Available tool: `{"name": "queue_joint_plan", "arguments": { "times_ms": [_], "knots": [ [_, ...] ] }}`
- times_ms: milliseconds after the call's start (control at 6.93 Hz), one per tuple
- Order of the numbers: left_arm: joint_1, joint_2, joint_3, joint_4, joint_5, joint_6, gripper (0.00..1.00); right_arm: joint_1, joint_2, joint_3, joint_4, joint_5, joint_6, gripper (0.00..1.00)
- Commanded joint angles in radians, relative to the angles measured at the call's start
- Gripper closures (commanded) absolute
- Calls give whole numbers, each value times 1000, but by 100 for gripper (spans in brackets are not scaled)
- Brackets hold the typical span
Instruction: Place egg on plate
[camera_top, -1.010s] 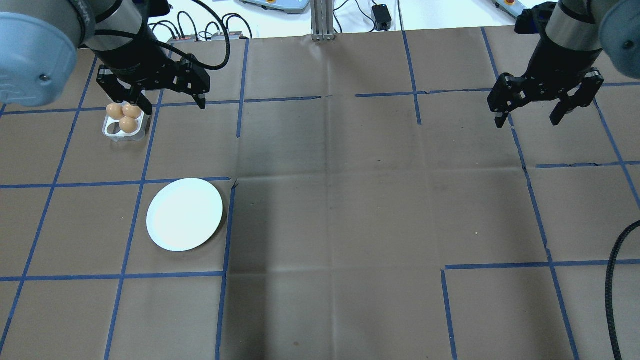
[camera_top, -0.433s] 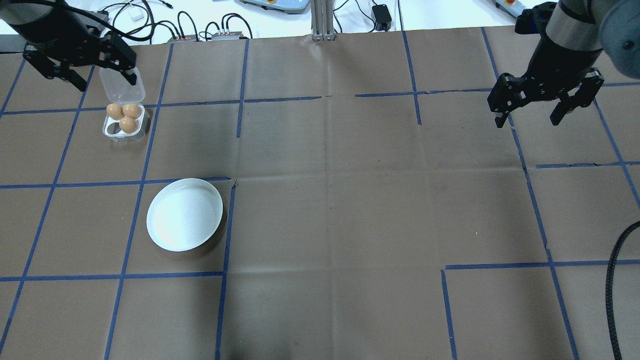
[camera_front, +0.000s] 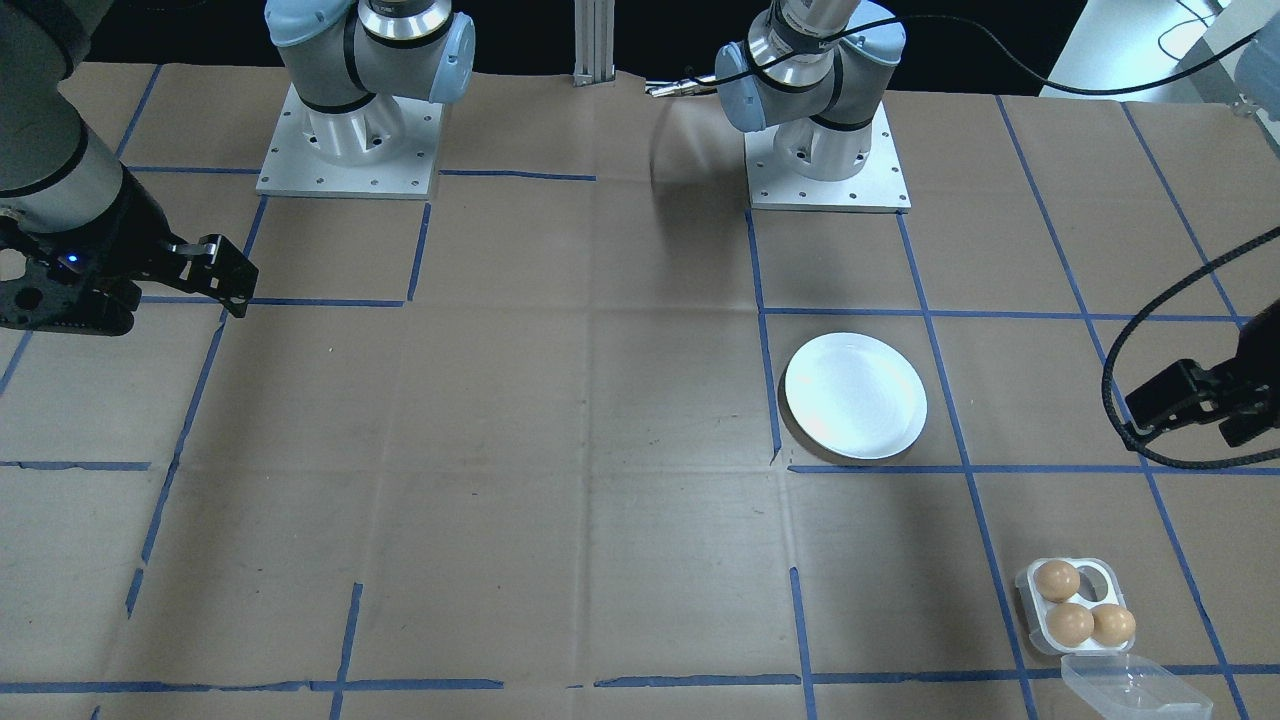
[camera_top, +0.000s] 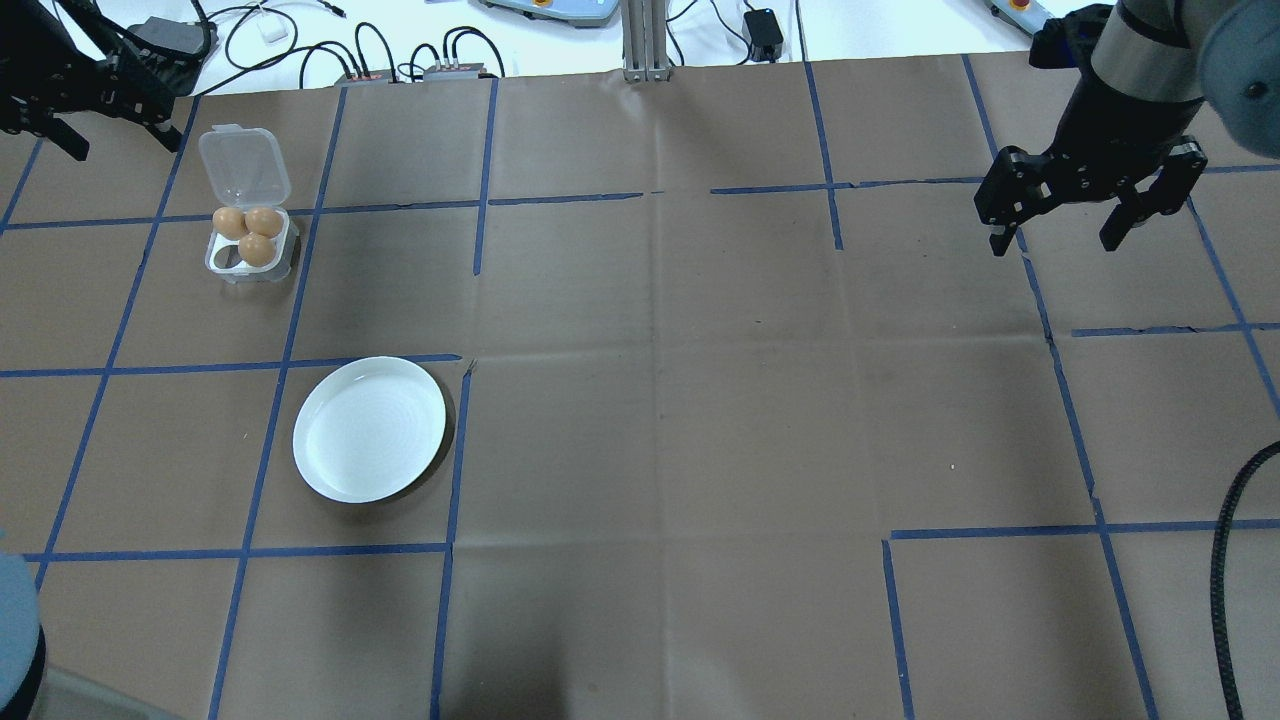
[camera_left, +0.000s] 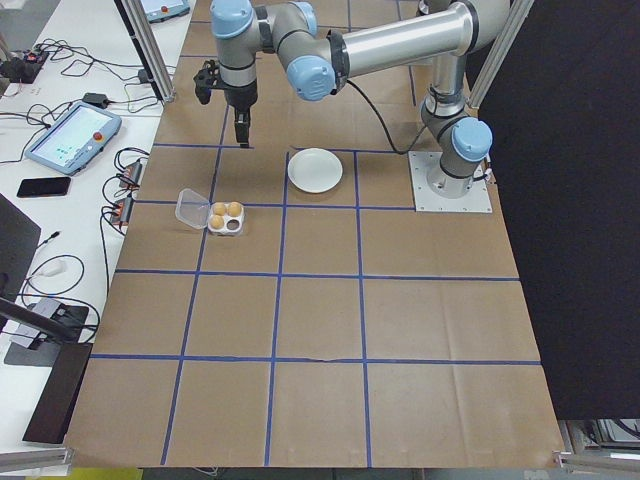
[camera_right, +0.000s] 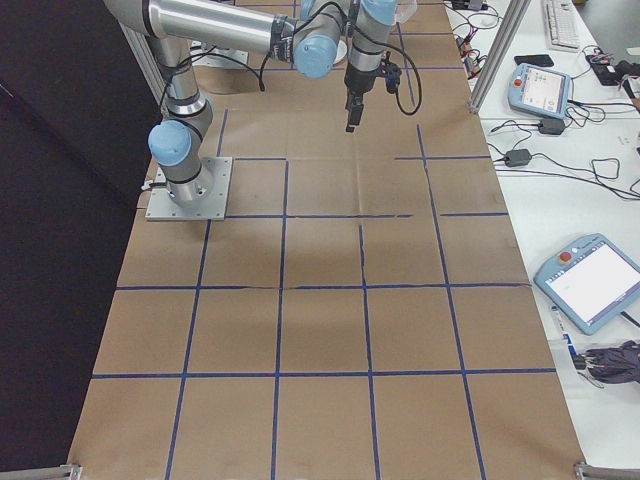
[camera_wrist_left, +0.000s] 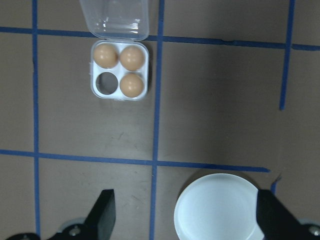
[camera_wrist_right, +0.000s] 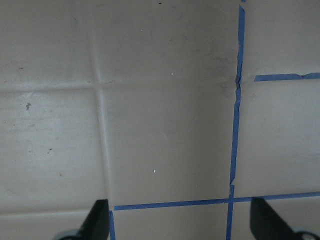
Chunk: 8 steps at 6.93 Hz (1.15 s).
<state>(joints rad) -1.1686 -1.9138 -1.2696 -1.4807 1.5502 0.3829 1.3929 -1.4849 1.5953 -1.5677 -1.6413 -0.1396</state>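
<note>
Both claws hang spread and empty: the left claw (camera_top: 95, 100) sits just beyond the egg tray (camera_top: 250, 250), the right claw (camera_top: 1090, 205) far across the desk (camera_top: 700, 400) from it. Nearer the robot than the tray lies the plate (camera_top: 369, 428), bare. Behind the tray its clear lid (camera_top: 244, 167) lies folded back. Three eggs (camera_top: 257, 248) fill three of the tray's four cups, packed touching, so I judge a descending finger could nudge a neighbour or squeeze a shell.

Bright, even overhead light, soft shadows, frames sharp, plate (camera_top: 369, 430) faintly glossy
</note>
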Motion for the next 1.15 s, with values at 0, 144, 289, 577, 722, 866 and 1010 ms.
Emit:
{"name": "queue_joint_plan", "arguments": {
  "times_ms": [0,144,289,577,722,866,1010],
  "knots": [
    [10,-74,12,52,2,70,0,0,0,0,-2,0,0,0],
    [12,-118,-3,112,4,73,0,0,0,0,0,0,0,0],
    [7,-172,-4,161,4,68,0,0,0,0,0,0,0,0],
    [9,-234,-23,181,4,60,0,0,0,0,0,0,0,0],
    [7,-263,-58,259,7,56,0,0,0,0,0,0,0,0],
    [6,-278,-112,351,7,57,0,0,0,0,0,0,0,0],
    [6,-283,-167,431,11,57,0,0,0,0,0,0,0,0]
  ]
}}
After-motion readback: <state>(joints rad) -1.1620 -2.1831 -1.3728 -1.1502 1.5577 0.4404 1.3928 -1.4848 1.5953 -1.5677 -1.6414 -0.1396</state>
